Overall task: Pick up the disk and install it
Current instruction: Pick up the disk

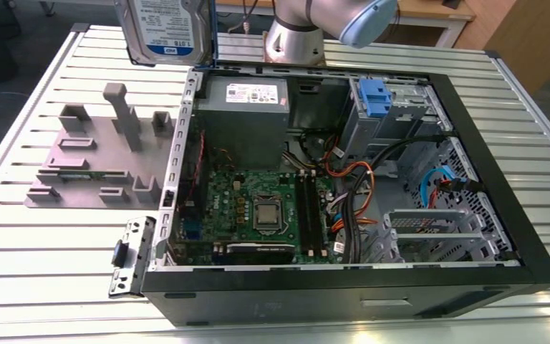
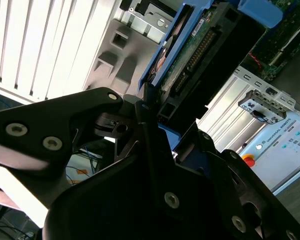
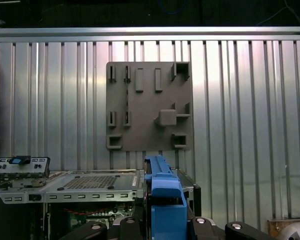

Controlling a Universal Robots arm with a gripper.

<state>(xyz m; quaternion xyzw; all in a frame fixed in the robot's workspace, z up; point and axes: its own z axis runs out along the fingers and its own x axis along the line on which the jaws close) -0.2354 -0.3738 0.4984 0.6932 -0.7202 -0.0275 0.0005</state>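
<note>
In the exterior view we look down at a slant on the open computer case [image 1: 351, 295], with the grey fixture plate [image 1: 94, 159] beside it on the table [image 1: 26, 287]. In the first wrist view we face straight down from well above the case, sharing that plate and the case's rim. In the second wrist view we sit tight against the fingers [image 2: 149, 131] clamping the disk [image 2: 202, 52], the case beyond.
</note>
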